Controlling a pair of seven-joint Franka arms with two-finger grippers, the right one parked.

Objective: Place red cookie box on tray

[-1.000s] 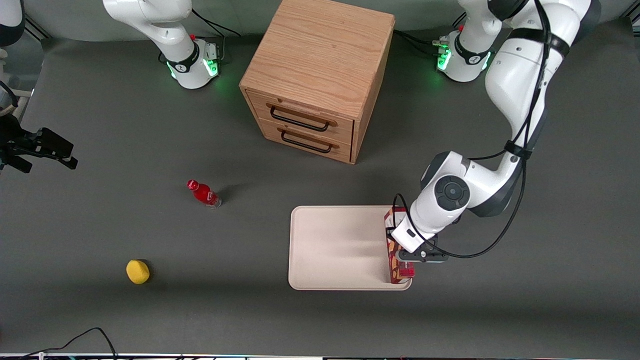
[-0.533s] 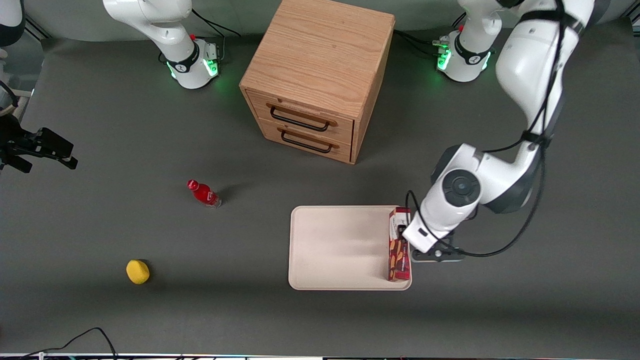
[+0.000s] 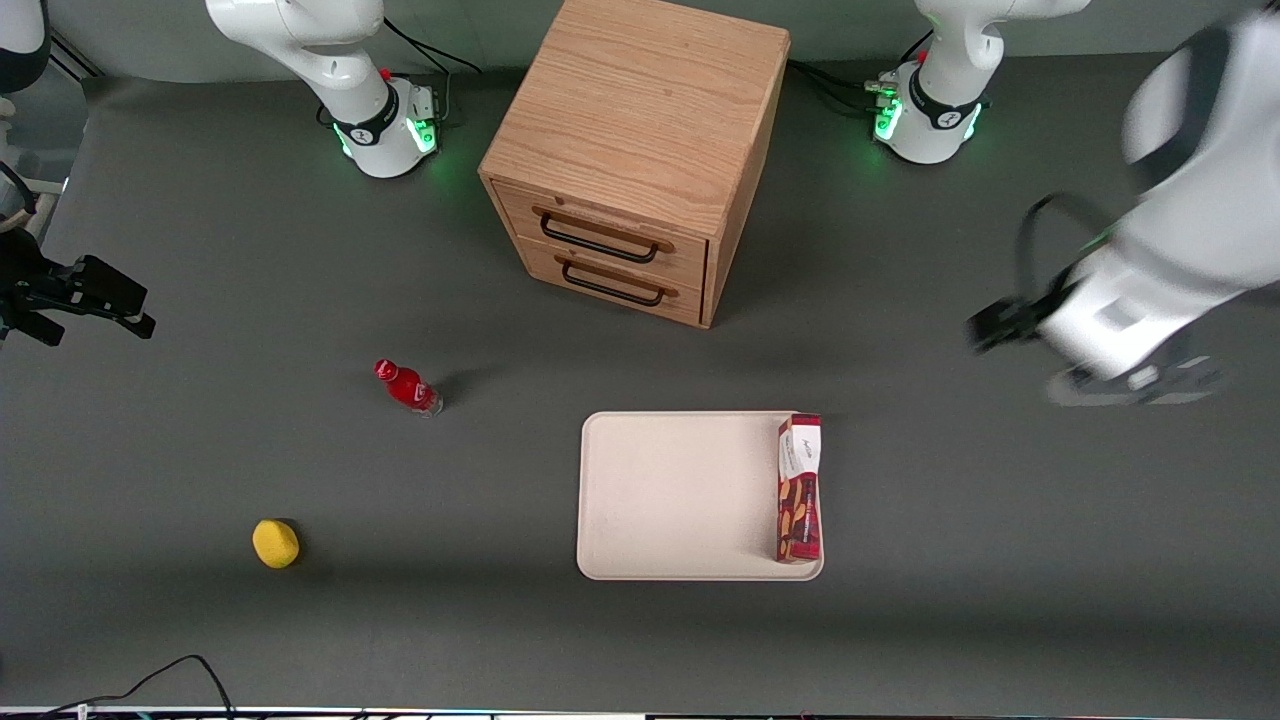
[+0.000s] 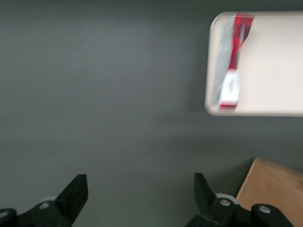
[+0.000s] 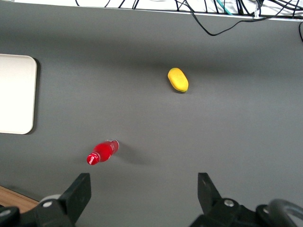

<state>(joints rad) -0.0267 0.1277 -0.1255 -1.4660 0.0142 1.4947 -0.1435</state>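
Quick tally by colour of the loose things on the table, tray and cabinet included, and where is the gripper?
Red: 2, the red cookie box lying on the tray, and a small bottle.
Yellow: 1, a lemon-like object.
Cream-white: 1, the tray.
Wood: 1, the drawer cabinet.
Total: 5.
The gripper is open over bare table, apart from the tray, toward the working arm's end.

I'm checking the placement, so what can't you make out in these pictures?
- Front view: the tool is motion-blurred, off the tray toward the working arm's end.
- Red cookie box print: too small; smeared in the left wrist view.
- Wooden cabinet: cut off by the picture's edge in the left wrist view.
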